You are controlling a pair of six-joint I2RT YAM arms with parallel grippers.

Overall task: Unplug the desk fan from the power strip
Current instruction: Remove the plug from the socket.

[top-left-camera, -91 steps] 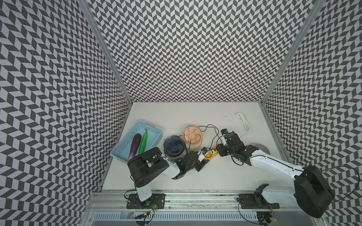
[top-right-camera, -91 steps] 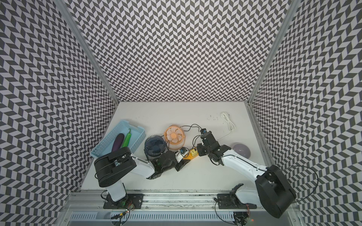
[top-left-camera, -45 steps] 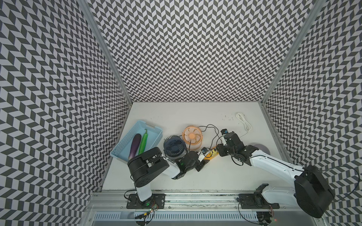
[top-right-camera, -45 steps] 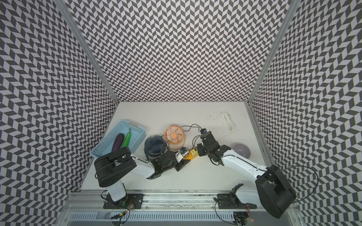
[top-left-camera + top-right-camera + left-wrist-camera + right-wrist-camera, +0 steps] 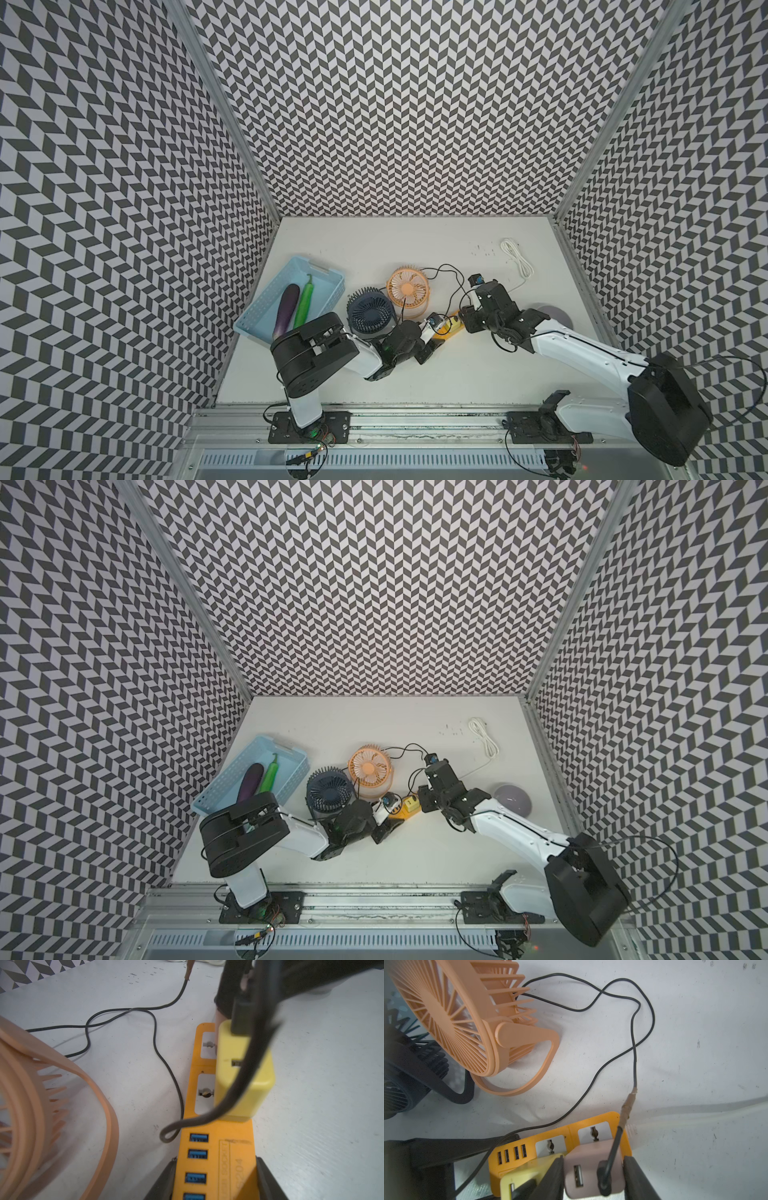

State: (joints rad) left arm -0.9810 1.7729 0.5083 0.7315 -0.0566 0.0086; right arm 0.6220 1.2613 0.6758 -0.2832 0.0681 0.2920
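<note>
Orange-yellow and rectangular, the plastic power strip [image 5: 216, 1142] is laid flat on the pale table [image 5: 415, 374], near its middle, between the two arms. Its USB end is clamped by the left claw [image 5: 216, 1169], one finger pressed on each long side, so the strip is judged to be braced. A pale pinkish, boxy plug adapter [image 5: 587, 1153], set over the end socket, is gripped by the right claw [image 5: 592, 1167], its jaws closed on the adapter's two sides.

The pulling-out step is thus judged to be in hand, with the plug not yet seen free. A straight pull away from the socket face is called for next, with the strip kept pinned.

The adapter's pins are hidden, so how deep it sits cannot be told. A thin black cable [image 5: 635, 1070] is led from it toward the peach-orange plastic desk fan [image 5: 452, 1012]. A second cable, from the yellow boxy adapter [image 5: 243, 1076], is crossed with it, and which fan each feeds cannot be made out.
</note>
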